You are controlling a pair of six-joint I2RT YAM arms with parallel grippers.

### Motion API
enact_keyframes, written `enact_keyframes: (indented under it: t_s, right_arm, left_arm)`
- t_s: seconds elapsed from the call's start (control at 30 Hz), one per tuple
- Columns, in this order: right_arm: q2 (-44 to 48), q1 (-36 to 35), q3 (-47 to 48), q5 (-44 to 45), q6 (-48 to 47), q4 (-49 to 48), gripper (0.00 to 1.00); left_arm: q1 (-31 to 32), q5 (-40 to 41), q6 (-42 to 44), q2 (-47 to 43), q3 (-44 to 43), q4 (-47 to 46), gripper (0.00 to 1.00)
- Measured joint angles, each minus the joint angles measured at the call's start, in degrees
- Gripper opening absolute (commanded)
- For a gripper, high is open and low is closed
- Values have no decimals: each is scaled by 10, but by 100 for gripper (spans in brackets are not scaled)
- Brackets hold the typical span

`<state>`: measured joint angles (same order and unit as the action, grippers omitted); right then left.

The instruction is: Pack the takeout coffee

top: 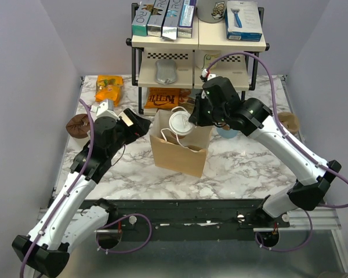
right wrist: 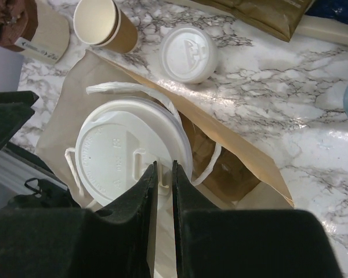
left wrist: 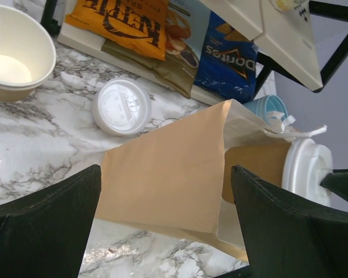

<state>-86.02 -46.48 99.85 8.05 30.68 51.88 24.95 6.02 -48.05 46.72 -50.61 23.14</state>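
Note:
The takeout coffee [top: 180, 121] is a tan paper cup [left wrist: 258, 165] with a white lid [right wrist: 124, 150]. It hangs at the open mouth of the brown paper bag [top: 178, 153], its lower part behind the bag's wall [left wrist: 174, 168]. My right gripper [right wrist: 164, 168] is shut on the lid's rim from above [top: 192, 117]. My left gripper [top: 140, 124] stands open just left of the bag. Its fingers frame the bag's side without touching it [left wrist: 165, 179].
A loose white lid [left wrist: 122, 106] and an unlidded tan cup [left wrist: 14, 58] lie behind the bag. A light-blue cup [top: 226, 132] stands to its right. Chip bags [left wrist: 124, 23] lie under the shelf rack [top: 197, 43]. A brown lump [top: 78, 124] sits at the left edge.

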Motion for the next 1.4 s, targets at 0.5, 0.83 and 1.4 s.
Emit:
enact_keyframes:
  t_s: [0.5,0.83,1.4]
  right_arm:
    - [17,-1,-31,60,32,-6,1]
    - [65,0,-66,61,53,-4,1]
    - [129,42,-135,54,83,-25,1]
  left_arm:
    - [-13,-100,7,22,8,-73,99]
    - [-13,-106,7,27,17,-85,99]
    - [-14,-172,23,54,30,-130,99]
